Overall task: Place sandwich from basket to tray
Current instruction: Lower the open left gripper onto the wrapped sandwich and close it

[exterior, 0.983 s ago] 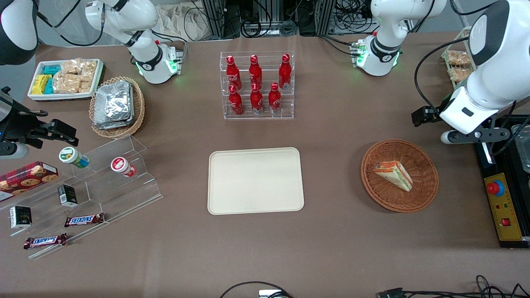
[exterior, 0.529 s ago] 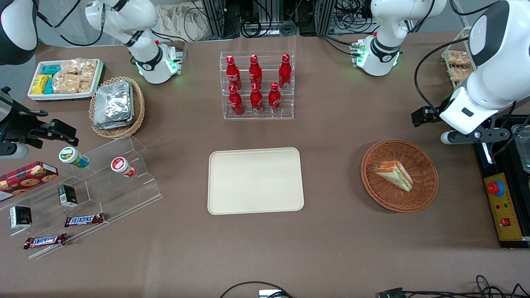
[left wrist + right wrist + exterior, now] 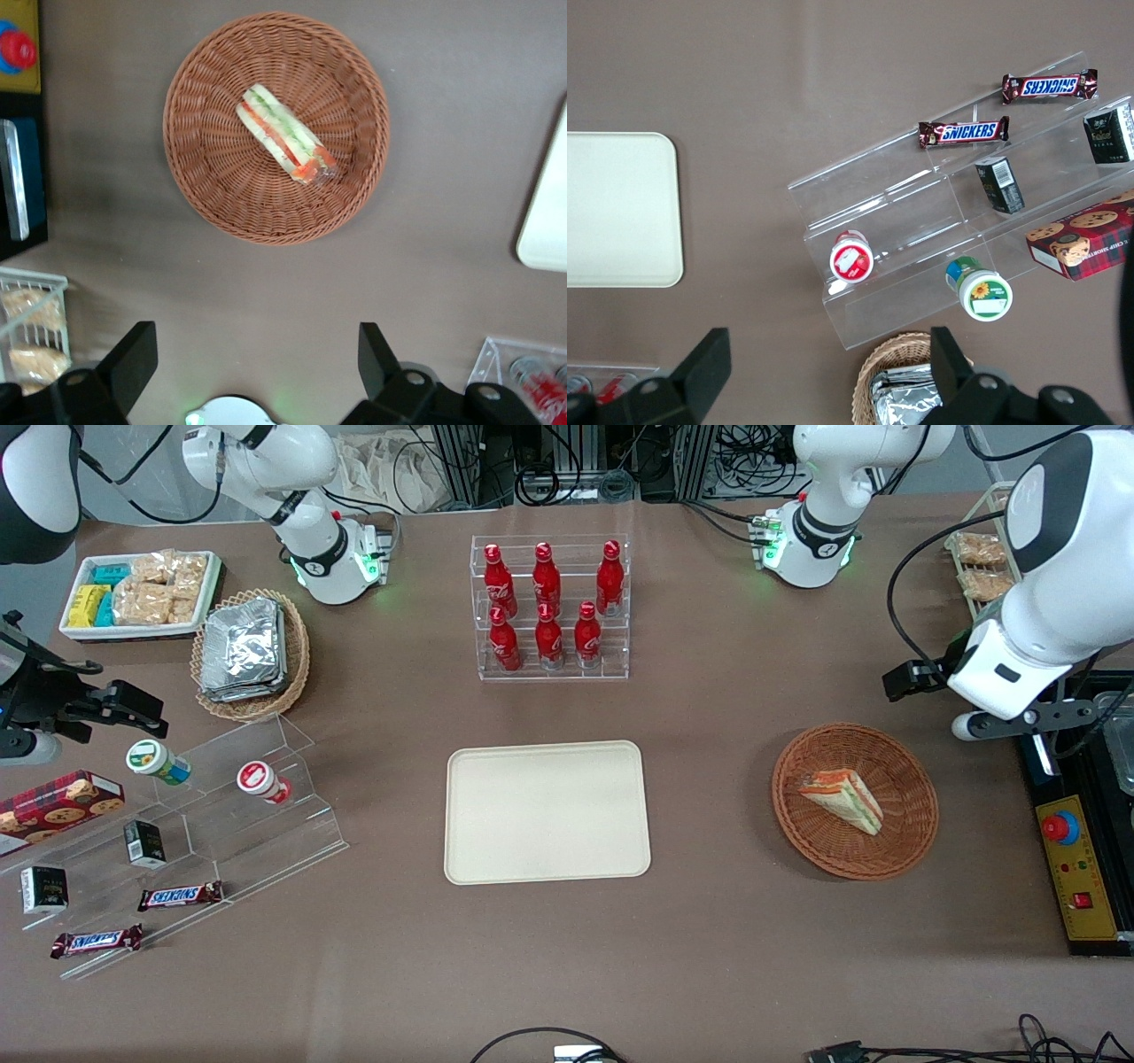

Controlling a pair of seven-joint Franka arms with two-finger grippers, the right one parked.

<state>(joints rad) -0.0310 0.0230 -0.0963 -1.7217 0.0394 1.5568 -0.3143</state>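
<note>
The sandwich (image 3: 842, 799), a wrapped white wedge with orange and green layers, lies in the round reddish-brown wicker basket (image 3: 855, 868). The cream tray (image 3: 547, 812) sits bare at the table's middle, toward the parked arm's end from the basket. My gripper (image 3: 1017, 717) hovers high, just outside the basket's rim and farther from the front camera than the sandwich. In the left wrist view the gripper (image 3: 257, 354) is open with only brown table between its fingers; the sandwich (image 3: 285, 146) and basket (image 3: 221, 204) lie well apart from them, and a tray (image 3: 545, 230) corner shows.
A clear rack of red bottles (image 3: 549, 607) stands farther from the front camera than the tray. A black and yellow control box with a red button (image 3: 1076, 859) lies at the working arm's end. A wire rack of tan snack packets (image 3: 974, 562) is close to the arm.
My arm has hardly moved. The sandwich, basket and tray have not moved.
</note>
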